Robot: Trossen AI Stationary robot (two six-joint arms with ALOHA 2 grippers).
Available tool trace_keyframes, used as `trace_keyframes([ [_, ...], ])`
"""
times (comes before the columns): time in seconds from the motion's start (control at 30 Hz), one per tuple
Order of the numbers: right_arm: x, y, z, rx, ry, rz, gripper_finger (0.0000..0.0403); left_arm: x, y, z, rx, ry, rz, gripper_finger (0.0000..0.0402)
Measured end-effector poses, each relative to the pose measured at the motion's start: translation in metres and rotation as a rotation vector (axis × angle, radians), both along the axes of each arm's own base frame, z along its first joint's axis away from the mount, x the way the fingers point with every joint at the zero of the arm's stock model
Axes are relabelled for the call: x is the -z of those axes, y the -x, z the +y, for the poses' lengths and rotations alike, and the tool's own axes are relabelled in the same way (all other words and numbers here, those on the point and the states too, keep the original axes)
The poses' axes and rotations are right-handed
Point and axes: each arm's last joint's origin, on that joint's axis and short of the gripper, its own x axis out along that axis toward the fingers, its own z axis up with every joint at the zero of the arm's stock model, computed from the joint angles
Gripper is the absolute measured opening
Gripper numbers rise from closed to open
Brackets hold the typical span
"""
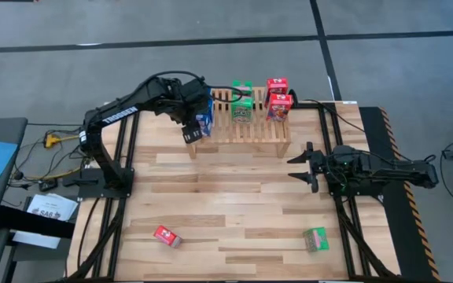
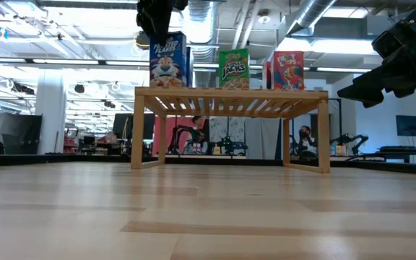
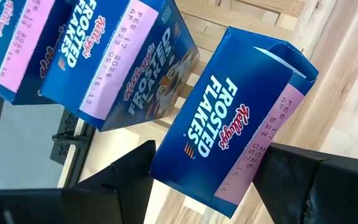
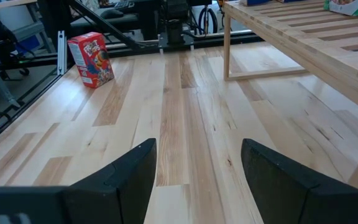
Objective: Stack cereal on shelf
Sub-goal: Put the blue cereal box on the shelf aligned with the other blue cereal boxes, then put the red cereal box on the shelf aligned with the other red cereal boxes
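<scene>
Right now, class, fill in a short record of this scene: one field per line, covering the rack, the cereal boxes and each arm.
Rack: wooden slatted shelf at the table's far edge
On rack: blue boxes at the left end, two green boxes in the middle, two red boxes on the right
Left gripper: at the rack's left end, jaws shut on a blue Frosted Flakes box
Right gripper: jaws open, empty, over the table right of centre
Loose on table: one red box, one green box, both near the front edge

Glossy cardboard box (image 3: 229, 118), slatted wood rack (image 1: 246, 130)
</scene>
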Motion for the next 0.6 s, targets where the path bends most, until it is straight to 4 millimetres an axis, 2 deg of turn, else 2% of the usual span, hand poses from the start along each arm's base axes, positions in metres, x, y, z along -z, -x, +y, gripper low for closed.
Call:
trace_keyframes([
  [0.13,0.0000,0.0000,0.0000,0.000,0.000,0.000,0.0261,-0.0002,-0.0001,0.0002,-0.002,-0.004,-0.002,0.0235],
  [0.43,-0.0001,0.0000,0.0000,0.000,0.000,0.000,0.0261,-0.0002,0.0002,0.0003,0.011,-0.018,0.010,0.0305],
  [0.6,0.0000,0.0000,0.0000,0.000,0.000,0.000,0.0261,-0.0011,0.0011,0.0000,0.033,-0.026,0.016,0.0330],
])
